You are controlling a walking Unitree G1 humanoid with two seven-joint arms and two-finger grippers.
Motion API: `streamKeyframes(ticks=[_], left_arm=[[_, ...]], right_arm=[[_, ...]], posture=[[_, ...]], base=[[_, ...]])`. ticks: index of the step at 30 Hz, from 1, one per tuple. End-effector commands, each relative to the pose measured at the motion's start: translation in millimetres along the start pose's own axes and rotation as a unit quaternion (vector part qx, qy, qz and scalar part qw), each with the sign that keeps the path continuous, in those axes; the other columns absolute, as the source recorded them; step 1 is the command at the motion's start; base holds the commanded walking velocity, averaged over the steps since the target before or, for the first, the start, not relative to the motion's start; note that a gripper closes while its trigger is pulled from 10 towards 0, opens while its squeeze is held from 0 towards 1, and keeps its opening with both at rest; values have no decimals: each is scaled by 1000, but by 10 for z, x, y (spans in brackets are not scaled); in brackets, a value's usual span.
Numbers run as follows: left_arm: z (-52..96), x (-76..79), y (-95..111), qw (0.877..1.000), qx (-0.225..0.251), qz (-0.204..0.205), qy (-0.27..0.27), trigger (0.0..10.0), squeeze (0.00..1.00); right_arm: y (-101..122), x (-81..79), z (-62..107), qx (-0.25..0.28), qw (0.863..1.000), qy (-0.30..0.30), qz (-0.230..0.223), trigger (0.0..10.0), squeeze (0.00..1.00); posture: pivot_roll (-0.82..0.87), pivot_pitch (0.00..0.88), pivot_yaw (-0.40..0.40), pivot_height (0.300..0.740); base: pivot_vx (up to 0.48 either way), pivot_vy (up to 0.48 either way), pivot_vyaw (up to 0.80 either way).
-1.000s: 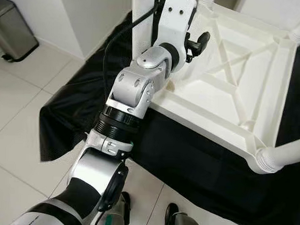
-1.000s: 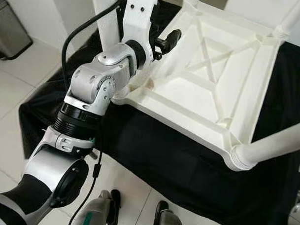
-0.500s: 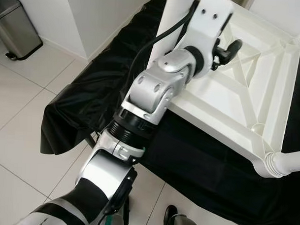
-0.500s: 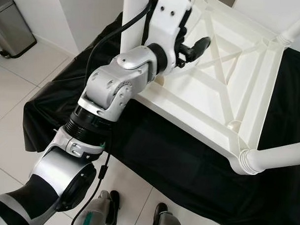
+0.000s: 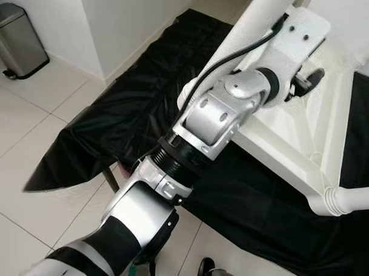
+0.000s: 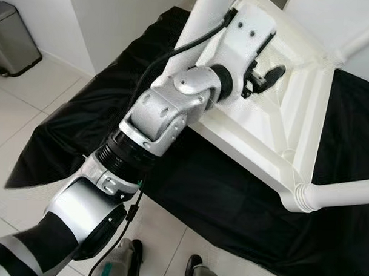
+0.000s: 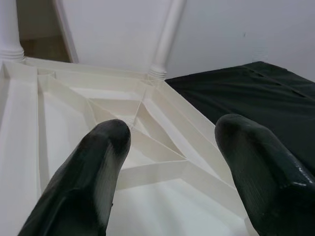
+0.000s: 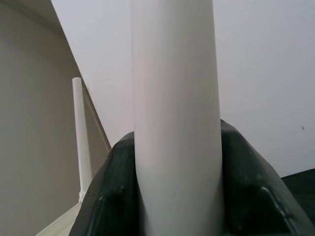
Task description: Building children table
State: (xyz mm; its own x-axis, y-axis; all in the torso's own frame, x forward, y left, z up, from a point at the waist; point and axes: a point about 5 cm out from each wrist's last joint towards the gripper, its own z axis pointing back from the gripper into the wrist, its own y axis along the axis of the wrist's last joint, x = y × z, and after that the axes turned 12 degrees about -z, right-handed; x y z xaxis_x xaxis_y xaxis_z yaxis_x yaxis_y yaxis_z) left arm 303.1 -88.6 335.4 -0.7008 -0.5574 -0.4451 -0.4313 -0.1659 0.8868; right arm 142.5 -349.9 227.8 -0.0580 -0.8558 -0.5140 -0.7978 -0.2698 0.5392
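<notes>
1. Left gripper (image 5: 308, 79) reaches out over the upturned white plastic table top (image 5: 275, 132), which is being tipped over, ribbed underside still up, above a black cloth (image 5: 131, 106) with its legs already in. We see one finger as a dark shape past the white wrist housing; the silver forearm covers the table's near corner, where a leg (image 5: 248, 37) stands.
2. From the right eye, our left gripper hangs just above the ribs, holding nothing. A second leg (image 6: 346, 192) juts from the near right corner and is cut off by the frame edge. A steel pedal bin (image 6: 15, 32) stands well apart on the tiled floor.
3. Our left wrist camera shows both black fingers (image 7: 83, 191) spread wide with only the diagonal ribs between them, and two further legs rising at the far corners.
4. Our right gripper (image 8: 177, 196) is closed around a white table leg (image 8: 174, 98), presumably to turn the table over by it; the leg's ends are out of frame.
</notes>
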Motion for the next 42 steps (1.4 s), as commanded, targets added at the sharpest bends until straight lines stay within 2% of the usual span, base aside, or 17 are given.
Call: streamKeyframes(ticks=[1, 6, 11, 13, 16, 20, 22, 26, 28, 29, 32, 34, 36, 37, 39, 41, 42], left_arm=[[-33, 54, -10, 999, 11, 30, 11, 10000, 0], [-104, 132, 27, 1000, 15, 20, 0, 10000, 0], [-141, 164, 28, 1000, 14, 13, -8, 10000, 0], [-190, 213, 2, 1000, 9, -4, -19, 10000, 0], [-222, 223, 6, 1000, 11, -8, -23, 10000, 0], [-246, 206, 8, 1000, 13, -13, -22, 10000, 0], [-273, 166, -10, 1000, 10, -18, -17, 10000, 0], [-287, 140, -28, 1000, 7, -18, -15, 10000, 0], [-294, 114, -76, 1000, 0, -2, -17, 10000, 0], [-297, 111, -106, 1000, -1, -7, -23, 10000, 0], [-297, 124, -131, 999, 0, -2, -34, 10000, 0], [-299, 218, -195, 998, -3, -6, -60, 10000, 0], [-305, 343, -261, 996, -9, -15, -88, 10000, 0], [-307, 390, -284, 995, -11, -20, -97, 10000, 0], [-313, 418, -299, 994, -13, -23, -102, 10000, 0], [-313, 418, -299, 994, -13, -23, -102, 10000, 0], [-321, 450, -300, 993, -10, -25, -113, 10000, 0]], right_arm=[[-486, 908, 905, -133, 943, -304, -12, 0, 0], [-573, 991, 1015, -127, 930, -343, -36, 0, 0], [-649, 1010, 1054, -128, 926, -354, -43, 0, 0], [-716, 1027, 1067, -107, 918, -375, -69, 0, 0], [-762, 1027, 1050, -91, 914, -385, -91, 0, 0], [-793, 1010, 1007, -89, 916, -381, -94, 0, 0], [-827, 995, 970, -65, 909, -394, -122, 0, 0], [-864, 971, 944, -64, 907, -396, -126, 0, 0], [-928, 917, 912, -56, 903, -400, -146, 0, 0], [-1004, 854, 896, -46, 894, -409, -179, 0, 0], [-1082, 789, 886, -47, 887, -414, -198, 0, 0], [-1246, 669, 913, -57, 873, -425, -232, 0, 0], [-1350, 603, 930, -74, 868, -425, -244, 0, 0], [-1391, 548, 903, -97, 877, -408, -234, 0, 0], [-1418, 508, 885, -113, 884, -394, -226, 0, 0], [-1418, 508, 885, -113, 884, -394, -226, 0, 0], [-1462, 363, 763, -169, 906, -336, -195, 10000, 0]], posture=[[106, 202, 117, 740], [110, 194, 117, 740], [111, 188, 123, 740], [111, 188, 128, 740], [108, 193, 132, 740], [108, 193, 134, 740], [105, 196, 137, 740], [105, 196, 137, 740], [101, 205, 139, 740], [99, 213, 138, 740], [99, 213, 138, 740], [101, 221, 137, 740], [107, 233, 143, 740], [107, 235, 144, 740], [107, 235, 144, 740], [107, 235, 144, 740], [97, 244, 152, 740]], base=[[0, 0, 0], [0, 0, 0], [0, 0, 0], [0, 0, 0], [0, 0, 0], [0, 0, 0], [0, 0, 0], [0, 0, 0], [0, 0, 0], [0, 0, 0], [0, 0, 0], [0, 0, 0], [0, 0, 0], [0, 0, 0], [0, 0, 0], [0, 0, 0], [0, 0, 0]])
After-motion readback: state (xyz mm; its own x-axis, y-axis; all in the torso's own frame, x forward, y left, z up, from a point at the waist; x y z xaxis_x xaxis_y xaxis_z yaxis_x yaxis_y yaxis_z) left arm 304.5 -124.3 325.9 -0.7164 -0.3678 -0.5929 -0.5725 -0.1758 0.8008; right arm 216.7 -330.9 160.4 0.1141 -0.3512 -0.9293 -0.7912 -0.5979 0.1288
